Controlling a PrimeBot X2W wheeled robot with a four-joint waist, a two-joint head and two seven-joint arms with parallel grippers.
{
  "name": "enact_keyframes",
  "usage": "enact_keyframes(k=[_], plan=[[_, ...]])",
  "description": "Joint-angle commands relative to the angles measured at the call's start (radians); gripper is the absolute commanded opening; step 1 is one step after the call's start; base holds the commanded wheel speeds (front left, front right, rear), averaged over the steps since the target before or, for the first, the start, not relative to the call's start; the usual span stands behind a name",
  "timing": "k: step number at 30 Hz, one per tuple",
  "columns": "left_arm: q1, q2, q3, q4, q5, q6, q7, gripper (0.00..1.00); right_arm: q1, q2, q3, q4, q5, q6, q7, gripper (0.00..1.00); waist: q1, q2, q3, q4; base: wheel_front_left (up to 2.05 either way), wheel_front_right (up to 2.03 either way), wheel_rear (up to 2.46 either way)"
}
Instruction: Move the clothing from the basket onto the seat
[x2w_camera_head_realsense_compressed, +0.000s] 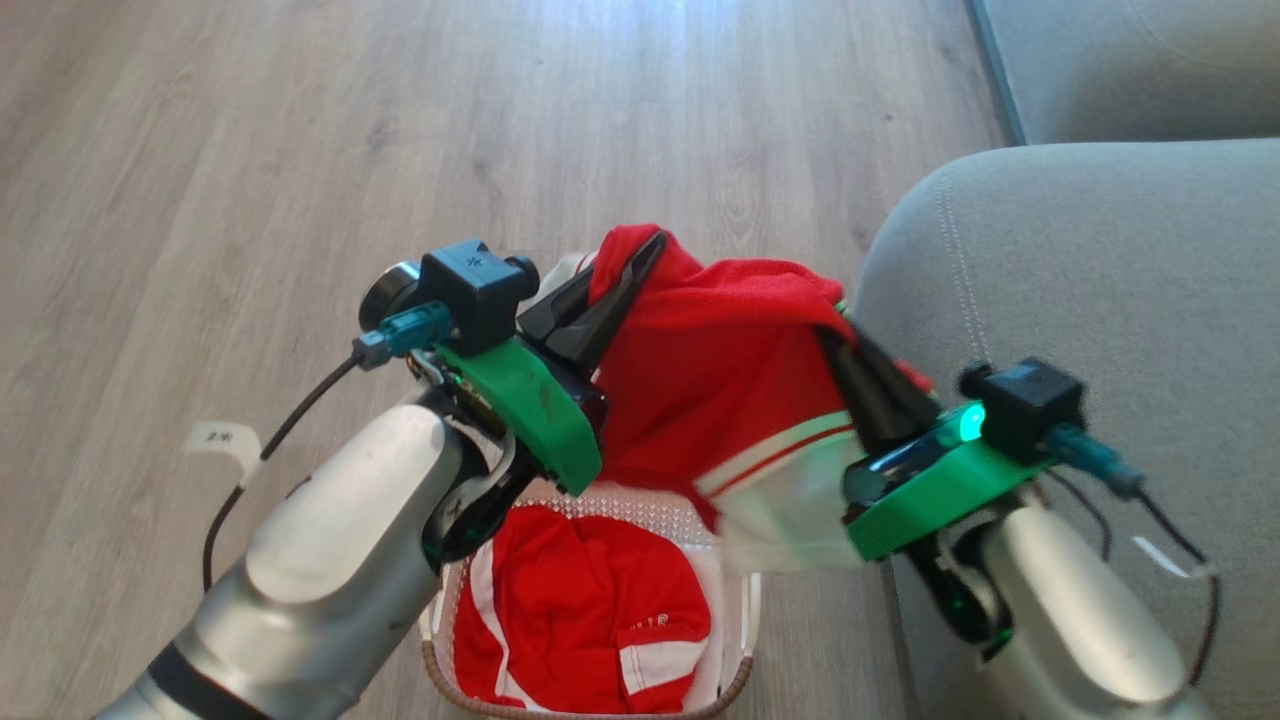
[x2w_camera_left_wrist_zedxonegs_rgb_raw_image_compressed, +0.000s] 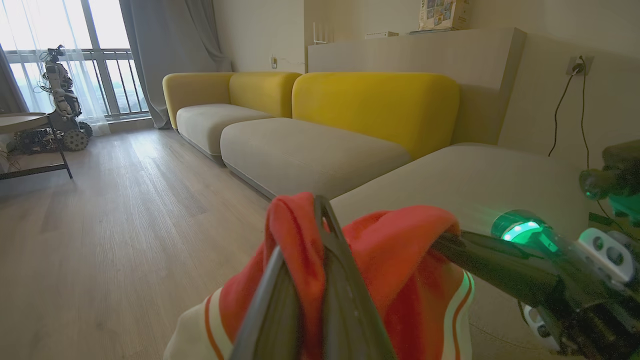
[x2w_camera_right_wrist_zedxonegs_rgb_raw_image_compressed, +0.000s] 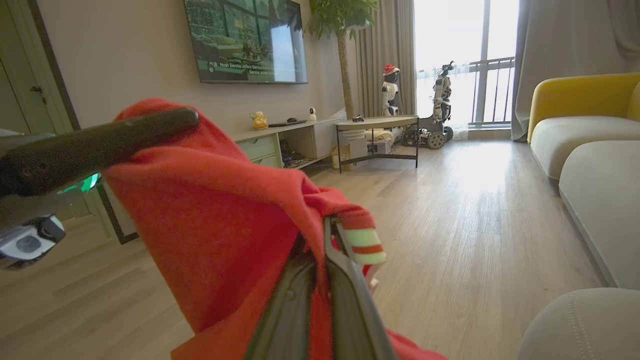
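Holding a lifted garment (x2w_camera_head_realsense_compressed: 730, 370) up over the basket (x2w_camera_head_realsense_compressed: 640, 512), gripping it from two sides. Clamping the left end effector (x2w_camera_head_realsense_compressed: 648, 250) fully together on a red fold at about 11 o'clock of the cloth. Clamping the right end effector (x2w_camera_head_realsense_compressed: 836, 350) fully together on the edge at about 3 o'clock, close to the white striped hem. Stretching the fabric between the two grips, probably for an open, unbunched hang and an easy pass over the rim. Letting the white panel droop at 5 o'clock, low over the basket's right wall.

Finding the basket on the floor (x2w_camera_head_realsense_compressed: 250, 150) at 6 o'clock of the head view, with the seat (x2w_camera_head_realsense_compressed: 1100, 300) just beside it at 3 o'clock. Seeing a second garment (x2w_camera_head_realsense_compressed: 580, 610), red with white stripes and small lettering, lying crumpled inside the basket. Judging the task as under way and not finished.

Expecting the next move to be a swing toward 3 o'clock, with enough height for the rounded cushion corner at about 1 o'clock of the basket. Risking otherwise a drag of the drooping hem across that corner or a snag on the rim, possibly tipping so light a basket.

Noting, along the left wrist view, a yellow-backed sofa (x2w_camera_left_wrist_zedxonegs_rgb_raw_image_compressed: 375, 105) at 12 o'clock. Noting, along the right wrist view, a wall screen (x2w_camera_right_wrist_zedxonegs_rgb_raw_image_compressed: 245, 40) at 11 o'clock and a low table (x2w_camera_right_wrist_zedxonegs_rgb_raw_image_compressed: 377, 122) at 1 o'clock, both well apart from the work. Spotting nothing lying on the near part of the seat.
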Motion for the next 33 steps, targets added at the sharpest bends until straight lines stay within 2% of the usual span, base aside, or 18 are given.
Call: enact_keyframes(k=[1,3,4,6,7,8,17,33], plan=[[-0.040,0.032,0.040,-0.035,-0.006,0.005,-0.009,0.00,-0.013,-0.002,-0.011,-0.052,-0.009,0.000,-0.007,0.00,0.0000,0.0000,0.001,-0.008,0.00,0.00,0.00],[-0.028,0.034,0.037,-0.039,-0.009,0.007,-0.011,0.00,0.002,-0.012,-0.045,-0.084,-0.017,0.000,-0.007,0.00,0.0000,0.0000,0.003,-0.020,0.00,0.00,0.00],[-0.022,0.034,0.035,-0.042,-0.009,0.010,-0.012,0.05,0.008,-0.017,-0.061,-0.099,-0.020,0.000,-0.007,0.00,0.0000,0.0000,0.004,-0.026,0.00,0.00,0.00],[-0.012,0.033,0.028,-0.049,-0.011,0.010,-0.010,0.44,0.020,-0.023,-0.090,-0.128,-0.024,0.000,-0.007,0.00,0.0000,0.0000,0.006,-0.039,0.00,0.00,0.00],[-0.009,0.032,0.024,-0.054,-0.010,0.011,-0.010,0.84,0.025,-0.026,-0.103,-0.142,-0.025,0.000,-0.007,0.00,0.0000,0.0000,0.007,-0.047,0.00,0.00,0.00],[-0.005,0.031,0.021,-0.058,-0.011,0.011,-0.010,1.00,0.029,-0.029,-0.115,-0.155,-0.027,0.000,-0.007,0.00,0.0000,0.0000,0.008,-0.055,0.00,0.00,0.00],[0.022,0.034,-0.004,-0.074,-0.009,0.014,-0.015,1.00,0.054,-0.057,-0.194,-0.253,-0.036,0.000,-0.007,0.00,0.0000,0.0000,0.027,-0.150,0.00,0.00,0.00],[0.032,0.053,-0.008,-0.079,-0.001,0.033,-0.034,1.00,0.059,-0.091,-0.265,-0.416,-0.055,0.000,-0.007,0.00,0.0000,0.0000,0.063,-0.374,0.00,0.00,0.00]])
